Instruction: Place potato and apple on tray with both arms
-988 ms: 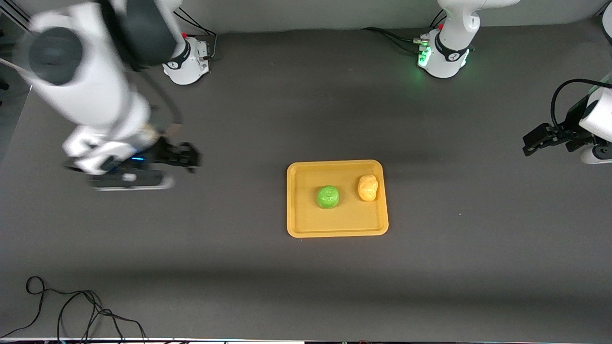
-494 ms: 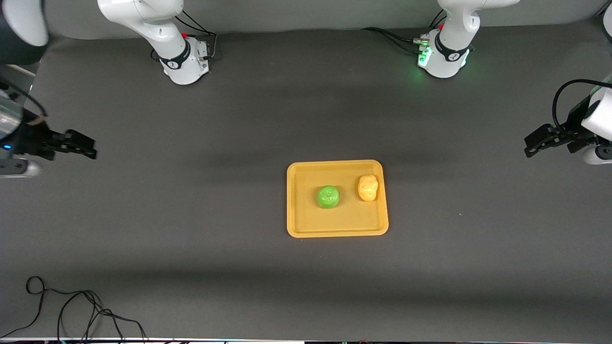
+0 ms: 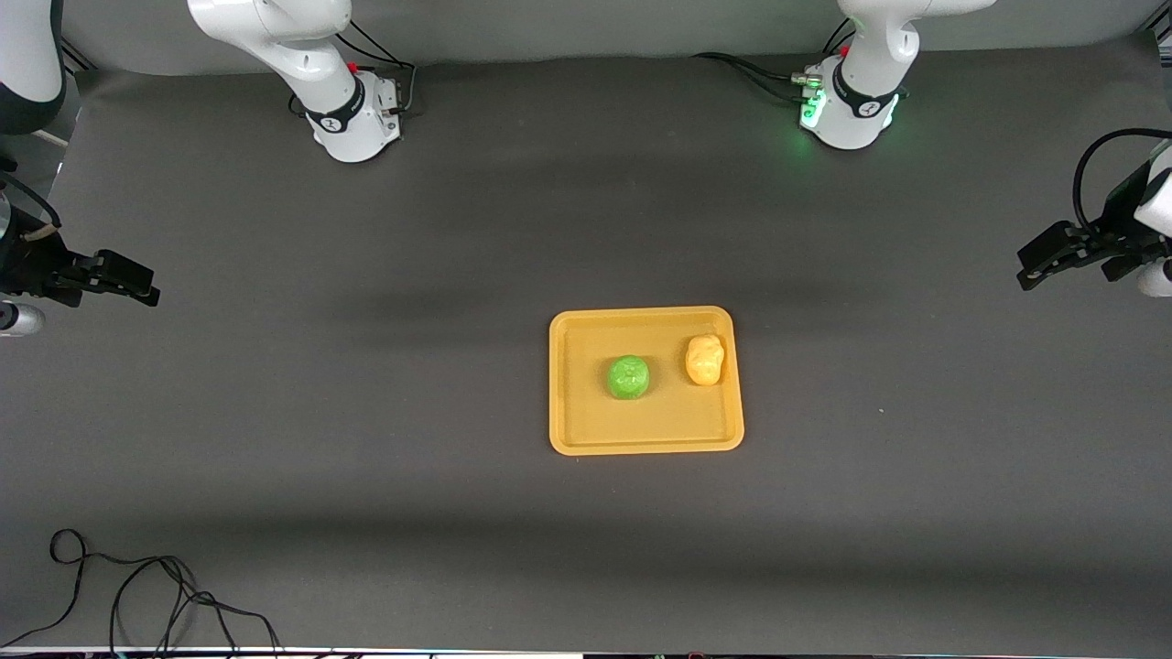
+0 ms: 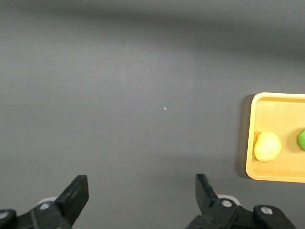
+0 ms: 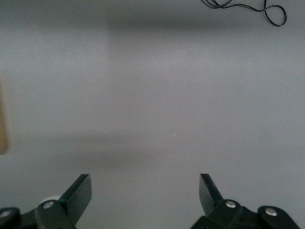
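1. The apple [image 3: 628, 377] and the potato [image 3: 704, 360] lie side by side, apart, in the tray [image 3: 645, 443] at mid-table, the potato toward the left arm's end.
2. The left gripper [image 3: 1042, 259] hangs over bare table at its own end, well apart from the tray, jaws spread wide and empty.
3. The right gripper [image 3: 128, 282] hangs over its end, jaws likewise wide and empty.
4. A black cable [image 3: 137, 595] lies at the table's near edge.

A dark grey matte surface [image 3: 385, 476] fills the scene under soft, even light, a loose black cable [image 3: 137, 595] coiled at its edge nearest the front camera.
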